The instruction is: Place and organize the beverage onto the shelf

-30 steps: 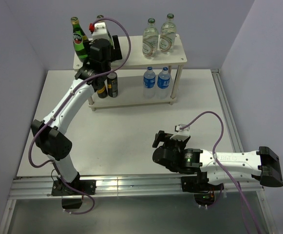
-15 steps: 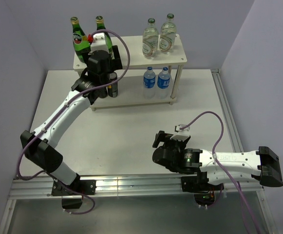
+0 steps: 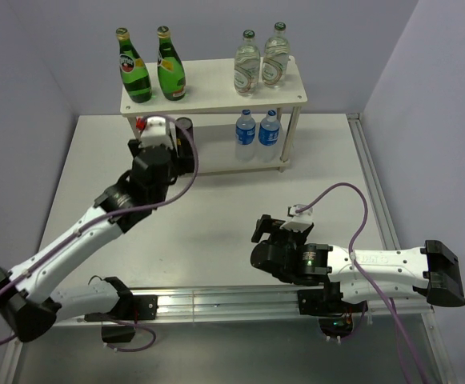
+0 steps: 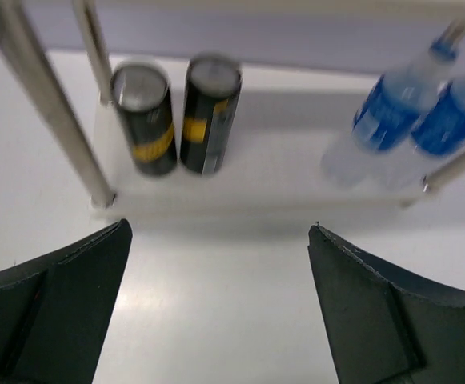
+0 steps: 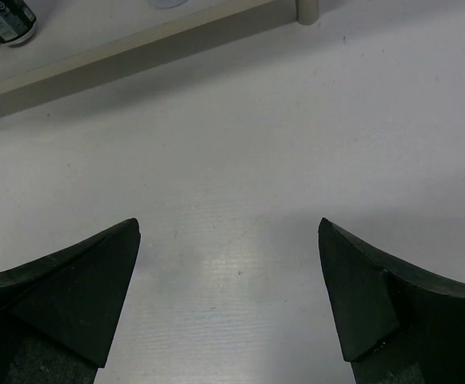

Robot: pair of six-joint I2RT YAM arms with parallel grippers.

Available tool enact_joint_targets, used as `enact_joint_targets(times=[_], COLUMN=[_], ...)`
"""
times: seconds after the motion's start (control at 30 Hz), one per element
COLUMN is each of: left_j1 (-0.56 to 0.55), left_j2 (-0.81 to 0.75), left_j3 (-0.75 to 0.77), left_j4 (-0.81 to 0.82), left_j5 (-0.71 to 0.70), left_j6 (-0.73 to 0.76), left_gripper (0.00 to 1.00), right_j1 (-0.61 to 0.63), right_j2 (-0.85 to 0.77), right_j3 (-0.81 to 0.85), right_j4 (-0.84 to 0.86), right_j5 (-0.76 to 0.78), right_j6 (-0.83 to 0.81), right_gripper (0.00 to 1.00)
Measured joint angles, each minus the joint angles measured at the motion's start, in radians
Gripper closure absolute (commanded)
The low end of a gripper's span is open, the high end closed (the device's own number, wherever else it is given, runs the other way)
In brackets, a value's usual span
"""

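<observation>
At the far edge of the table [image 3: 216,200] we see the shelf [image 3: 210,94]: two green bottles [image 3: 170,68] and two clear bottles [image 3: 248,64] on top, two dark cans [image 4: 210,112] and two water bottles [image 3: 246,132] below. A thin shelf leg [image 4: 52,112] stands just left of the cans. The left gripper [image 4: 218,232] is spread wide and holds nothing, facing the cans. The right gripper [image 5: 228,228] is likewise spread, low over the table. A second ago the left arm reached up among the green bottles; it has drawn back and down. The right arm has not moved.
</observation>
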Motion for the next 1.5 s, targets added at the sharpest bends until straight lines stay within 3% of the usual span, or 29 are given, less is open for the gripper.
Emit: enact_joint_targets(times=[0.17,0.3,0.5,0.67,1.03,1.5], left_j1=[-0.024,-0.048,-0.053,-0.053,-0.053,-0.053], left_j2=[-0.204,-0.338,-0.504,-0.511,-0.550,-0.620], left_j3=[-0.181,-0.187,-0.181,-0.119,-0.121,-0.171], left_j4=[-0.100,-0.154,-0.153,-0.153,-0.127,-0.092], left_j5=[0.011,0.019,0.005,-0.031,-0.046,-0.064], left_j6=[-0.021,-0.021,0.014,0.050,0.074,0.074], left_gripper=[0.01,0.01,0.01,0.01,0.01,0.01], right_j1=[0.000,0.007,0.016,0.018,0.018,0.018], right_j2=[0.000,-0.002,-0.075,-0.140,-0.106,-0.190], right_j3=[0.000,0.024,0.198,0.310,0.720,0.733], right_j4=[0.037,0.039,0.010,0.008,-0.054,-0.124], right_j5=[-0.002,-0.009,-0.019,-0.021,-0.076,-0.110], right_j6=[-0.042,-0.101,-0.235,-0.374,-0.660,-0.695], right_gripper=[0.01,0.00,0.00,0.00,0.00,0.00])
